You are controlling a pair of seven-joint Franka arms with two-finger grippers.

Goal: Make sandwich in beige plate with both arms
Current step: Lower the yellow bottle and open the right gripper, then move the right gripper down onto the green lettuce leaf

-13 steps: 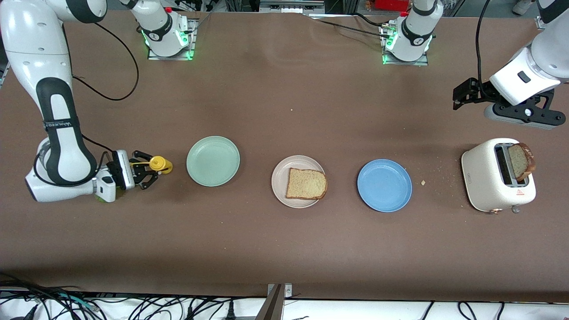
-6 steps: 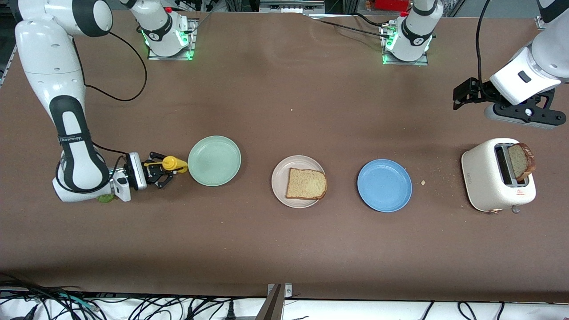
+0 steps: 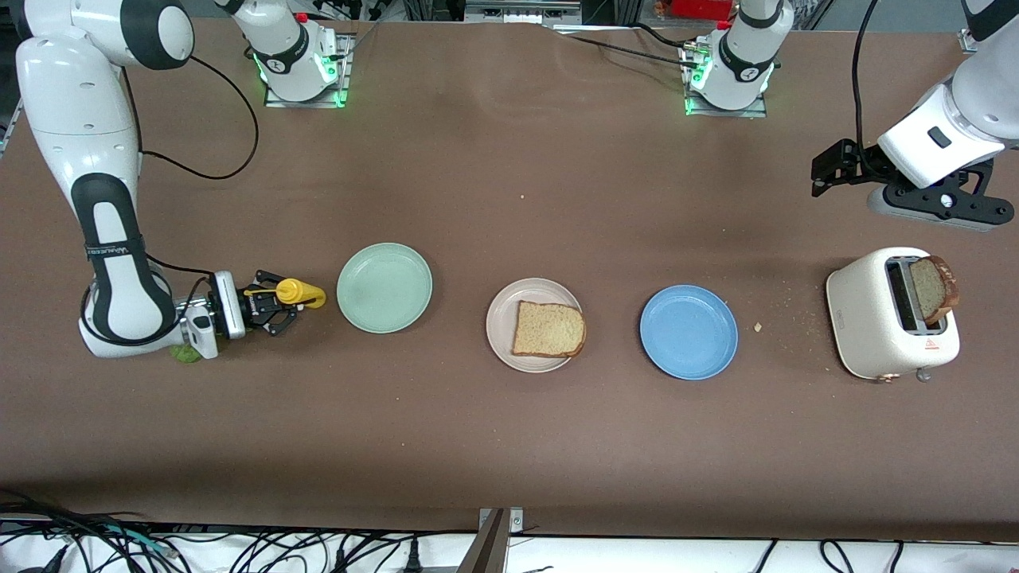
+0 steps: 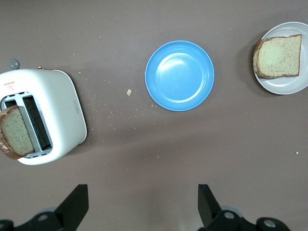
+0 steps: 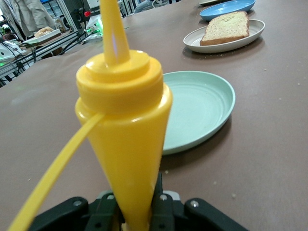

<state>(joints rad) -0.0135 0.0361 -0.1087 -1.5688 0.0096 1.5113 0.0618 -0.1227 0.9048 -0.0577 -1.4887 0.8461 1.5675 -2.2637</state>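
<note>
Toaster [image 3: 892, 312]: at the left arm's end of the table, well apart from the beige plate [image 3: 501, 322], one slice [image 3: 933, 288] standing in its slot for later.
Beige plate: between the mint plate [image 3: 384, 287] and the blue plate [image 3: 689, 331], one bread slice [image 3: 548, 329] on it, no topping yet.
Left pincer [image 3: 824, 169]: mine, spread wide, waiting above the table near the toaster.
Right pincer [image 3: 275, 306]: mine, pinching the yellow sauce bottle [image 3: 293, 293] beside the mint plate, nozzle up and away from the plates, I judge to set it down on the table.
</note>
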